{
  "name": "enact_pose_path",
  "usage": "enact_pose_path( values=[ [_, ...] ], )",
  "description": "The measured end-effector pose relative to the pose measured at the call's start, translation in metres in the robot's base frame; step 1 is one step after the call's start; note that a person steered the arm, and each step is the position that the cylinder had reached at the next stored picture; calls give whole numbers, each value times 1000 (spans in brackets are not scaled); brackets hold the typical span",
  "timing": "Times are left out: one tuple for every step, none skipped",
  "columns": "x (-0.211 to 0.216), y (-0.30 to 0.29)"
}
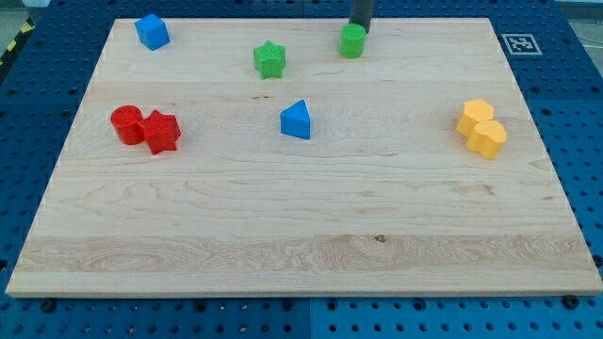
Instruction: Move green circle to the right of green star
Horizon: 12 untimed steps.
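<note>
My tip (361,29) sits at the view's top, touching or just behind the green circle (352,40) on its upper-right side — the rod comes down from the top edge, and its very end is partly hidden by the block, so I cannot tell whether there is real contact. There is no hand on this arm, only the rod, so nothing is clenched or grasped; the block can only be pushed.

The green circle already lies to the view's right of the green star (269,59), a little higher on the tabletop (301,264) and clearly apart from it. Judging from that layout, the task looks nearly done or done; what may be left is a small nudge downward to bring the circle level with the star. The tip standing behind the circle, on the far side, suits exactly such a push toward the view's bottom.

The other blocks are well out of the way — a blue one (151,31) at top left, a blue triangle (296,121) near the middle, two red blocks (145,128) touching at the left, two yellow blocks (481,128) touching at the right.
</note>
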<state>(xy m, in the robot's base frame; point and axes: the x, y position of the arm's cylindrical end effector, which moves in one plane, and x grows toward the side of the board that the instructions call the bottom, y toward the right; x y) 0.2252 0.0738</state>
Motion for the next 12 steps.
enact_pose_path(
  values=[
    [2,-30],
    [9,1],
    [8,51],
    [28,47],
    [28,11],
    [28,-12],
    [29,-39],
    [29,-59],
    [29,-83],
    [29,-52],
    [29,-13],
    [37,-31]
  ],
)
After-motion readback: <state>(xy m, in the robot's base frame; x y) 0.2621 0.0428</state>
